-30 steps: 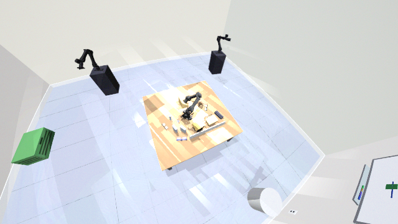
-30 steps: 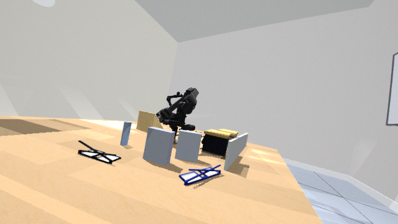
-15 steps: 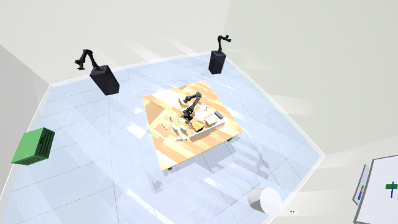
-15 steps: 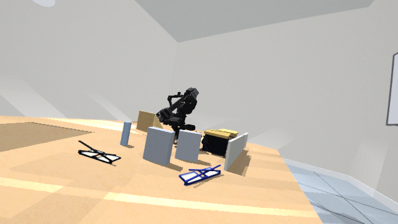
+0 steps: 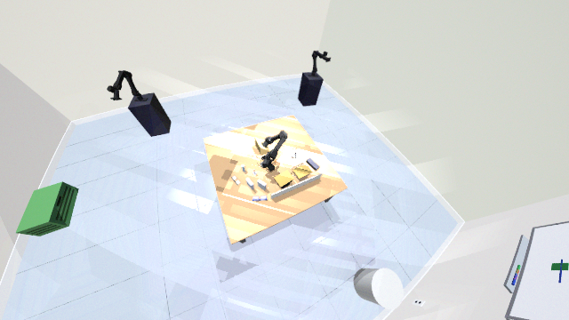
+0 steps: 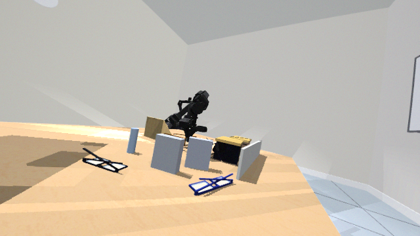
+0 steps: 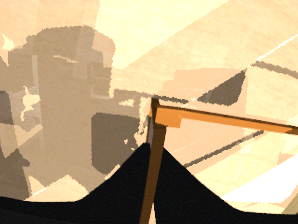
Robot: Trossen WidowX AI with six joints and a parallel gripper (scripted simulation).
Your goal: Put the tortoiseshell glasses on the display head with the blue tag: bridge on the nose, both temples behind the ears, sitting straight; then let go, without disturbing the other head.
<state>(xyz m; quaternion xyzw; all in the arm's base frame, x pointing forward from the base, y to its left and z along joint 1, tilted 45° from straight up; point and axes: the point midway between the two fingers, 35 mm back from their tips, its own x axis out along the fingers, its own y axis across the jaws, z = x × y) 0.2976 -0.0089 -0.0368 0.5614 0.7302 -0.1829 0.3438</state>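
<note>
Pincer, black: pinching a slim brown bar of the tortoiseshell glasses. Fingertips all but meet around it in the wrist view; the bar runs down between them and an orange-brown length reaches off to the right from its upper end. So the glasses are at the pincer, not on a head. Whether they touch the wooden table, cannot tell.

Close by the pincer: a box with a yellow top and dark sides; just past it, a second yellow-topped piece. On the arm's side, a tan wedge-shaped block. Blue tag: cannot make it out, nor which piece is its head.

A little farther, toward the exterior camera: two upright grey-blue panels, side by side, apart; a slim light-blue cylinder standing.

Beyond the yellow-topped pieces: a long pale board on edge, and a dark slab.

Well apart from the pincer, on the tabletop: black-framed glasses and blue-framed glasses, both with temples crossed.

Farthest, off the table: two black arms on dark pedestals, a green cabinet, a white cylinder.
</note>
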